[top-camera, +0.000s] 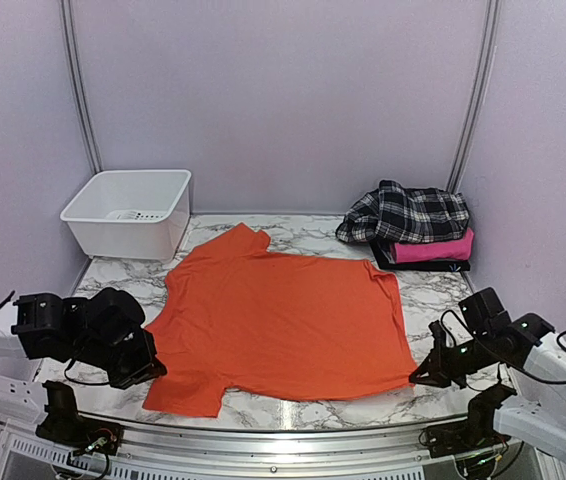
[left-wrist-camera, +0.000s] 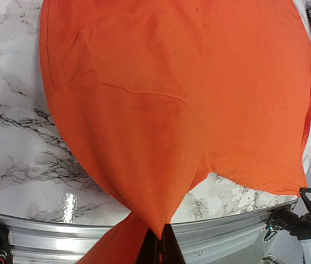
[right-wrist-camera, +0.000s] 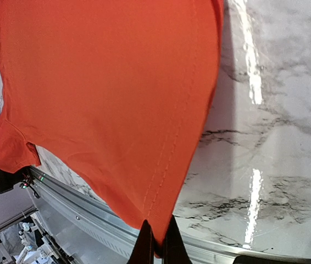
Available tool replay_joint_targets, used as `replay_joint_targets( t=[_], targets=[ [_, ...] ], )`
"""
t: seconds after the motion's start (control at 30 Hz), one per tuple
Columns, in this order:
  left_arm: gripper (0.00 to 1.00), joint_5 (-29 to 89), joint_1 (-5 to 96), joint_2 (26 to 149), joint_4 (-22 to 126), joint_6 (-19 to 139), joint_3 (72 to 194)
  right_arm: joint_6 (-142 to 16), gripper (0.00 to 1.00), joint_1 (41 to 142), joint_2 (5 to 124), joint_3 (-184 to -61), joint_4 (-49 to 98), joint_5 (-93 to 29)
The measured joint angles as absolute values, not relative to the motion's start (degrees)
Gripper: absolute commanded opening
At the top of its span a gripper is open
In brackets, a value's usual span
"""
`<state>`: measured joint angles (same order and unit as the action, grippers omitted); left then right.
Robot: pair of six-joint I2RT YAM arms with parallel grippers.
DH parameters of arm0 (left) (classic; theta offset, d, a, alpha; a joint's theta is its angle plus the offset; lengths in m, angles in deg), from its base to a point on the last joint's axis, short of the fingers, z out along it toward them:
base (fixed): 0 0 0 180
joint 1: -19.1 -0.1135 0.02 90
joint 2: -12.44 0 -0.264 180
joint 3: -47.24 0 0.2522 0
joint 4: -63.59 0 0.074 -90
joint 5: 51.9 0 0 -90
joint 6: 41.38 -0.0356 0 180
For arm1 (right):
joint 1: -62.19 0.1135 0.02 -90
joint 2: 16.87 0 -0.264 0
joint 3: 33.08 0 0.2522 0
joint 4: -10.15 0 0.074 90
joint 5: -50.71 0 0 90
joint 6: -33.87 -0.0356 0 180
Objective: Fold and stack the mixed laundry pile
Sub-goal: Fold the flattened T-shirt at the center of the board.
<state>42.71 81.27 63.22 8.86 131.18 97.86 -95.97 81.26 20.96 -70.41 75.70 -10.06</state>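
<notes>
From above, the orange t-shirt (top-camera: pixel 283 320) lies spread flat in the middle of the marble surface (top-camera: pixel 433 300). Its long axis runs left to right, with both sleeves and the collar end toward the left arm and the hem toward the right arm. The plaid shirt (top-camera: pixel 408 213) sits bunched on top of the folded pink garment (top-camera: pixel 433 248) at the back right. The white bin (top-camera: pixel 128 210) stands at the back left. The left end effector (top-camera: pixel 148 365) meets the near sleeve, and the right end effector (top-camera: pixel 425 375) meets the near hem corner.

In the left wrist view, the fingers are clamped together on a narrow point of orange cloth, which fans away from them in a taut cone.

In the right wrist view, the fingers are likewise pinched shut on the stitched hem corner.

Both holds take very little fabric, so a quick or uneven lift could pull a corner free. If one arm leads the other, the fold would probably skew. The near edge also lies close to the surface's rim, where slack cloth could drape over.
</notes>
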Motion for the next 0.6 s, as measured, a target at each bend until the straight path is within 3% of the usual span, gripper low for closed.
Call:
replay_joint_targets(
  t=[0.6],
  targets=[
    [0.00, 42.8, 63.5, 79.9, 5.4, 112.4, 112.7, -96.6, 0.00, 77.7, 31.3, -78.9, 75.3, -16.3]
  ],
)
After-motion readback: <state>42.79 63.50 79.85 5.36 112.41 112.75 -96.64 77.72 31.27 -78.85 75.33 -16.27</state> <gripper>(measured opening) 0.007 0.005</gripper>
